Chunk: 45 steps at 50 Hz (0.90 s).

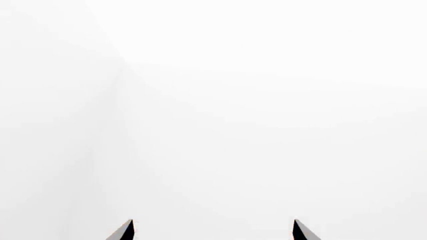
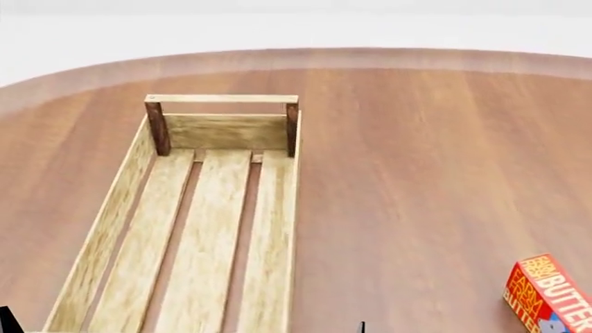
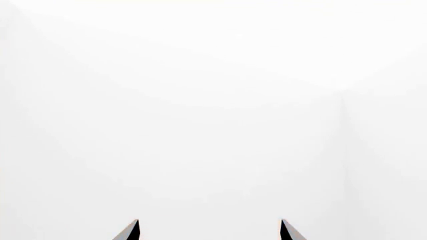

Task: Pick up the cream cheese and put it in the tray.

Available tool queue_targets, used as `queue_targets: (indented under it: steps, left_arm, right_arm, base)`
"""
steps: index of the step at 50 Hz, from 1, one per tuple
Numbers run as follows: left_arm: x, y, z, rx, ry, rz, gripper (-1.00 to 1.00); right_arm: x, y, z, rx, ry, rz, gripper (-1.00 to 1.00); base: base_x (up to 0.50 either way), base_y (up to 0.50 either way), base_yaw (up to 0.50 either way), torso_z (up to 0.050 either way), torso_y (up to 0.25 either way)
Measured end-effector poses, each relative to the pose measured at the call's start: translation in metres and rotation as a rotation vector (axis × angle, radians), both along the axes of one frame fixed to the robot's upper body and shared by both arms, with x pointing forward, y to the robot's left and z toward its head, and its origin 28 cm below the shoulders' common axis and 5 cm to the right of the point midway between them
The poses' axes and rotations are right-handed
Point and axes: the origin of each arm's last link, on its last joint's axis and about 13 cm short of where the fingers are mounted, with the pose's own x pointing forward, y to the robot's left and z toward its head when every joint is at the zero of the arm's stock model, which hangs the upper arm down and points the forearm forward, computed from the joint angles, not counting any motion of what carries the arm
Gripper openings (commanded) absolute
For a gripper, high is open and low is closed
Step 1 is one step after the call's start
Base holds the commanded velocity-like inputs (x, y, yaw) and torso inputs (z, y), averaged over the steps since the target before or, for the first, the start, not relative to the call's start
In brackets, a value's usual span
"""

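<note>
One long wooden tray (image 2: 277, 229) lies on the round table (image 2: 434, 159), its long axis running away from the robot. Cream cheese is out of sight. Both grippers, left (image 1: 213, 231) and right (image 3: 209, 231), are spread apart, holding nothing. Butter box (image 2: 550, 295) stands near the right.

A: The long pale slatted wooden tray (image 2: 277, 229) looks raw, grainy and matt, with darker brown wooden posts.

B: The round reddish-brown wooden table (image 2: 425, 159) looks smooth, satin; at four o'clock, the red-orange cardboard butter box (image 2: 547, 293) looks printed
</note>
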Motion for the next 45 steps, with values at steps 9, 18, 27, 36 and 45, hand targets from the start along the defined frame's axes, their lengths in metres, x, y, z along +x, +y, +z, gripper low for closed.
queue_targets:
  steps: [9, 18, 27, 36, 45]
  left_arm:
    - [-0.0002, 0.0001, 0.0001, 0.000, -0.001, 0.001, 1.00]
    - [-0.0005, 0.0002, 0.0002, 0.000, -0.002, 0.002, 1.00]
    - [-0.0006, 0.0001, 0.0001, 0.001, -0.003, 0.002, 1.00]
    - [-0.0006, 0.0002, 0.0001, 0.001, -0.005, 0.004, 1.00]
    - [-0.0006, 0.0003, 0.0002, 0.001, -0.005, 0.004, 1.00]
  right_arm:
    - [-0.0001, 0.0002, -0.0002, -0.003, -0.003, -0.003, 1.00]
    - [0.0001, 0.0003, -0.0004, -0.004, -0.004, -0.003, 1.00]
    - [0.0000, 0.0002, -0.0004, -0.005, -0.005, -0.005, 1.00]
    - [-0.0001, 0.0002, -0.0005, -0.005, -0.006, -0.006, 1.00]
    - [-0.0001, 0.0002, -0.0004, -0.004, -0.007, -0.007, 1.00]
  base:
    - [0.12, 0.26, 0.00, 0.000, 0.000]
    - [0.12, 0.26, 0.00, 0.000, 0.000]
    - [0.11, 0.26, 0.00, 0.000, 0.000]
    - [0.12, 0.26, 0.00, 0.000, 0.002]
    - [0.12, 0.26, 0.00, 0.000, 0.000]
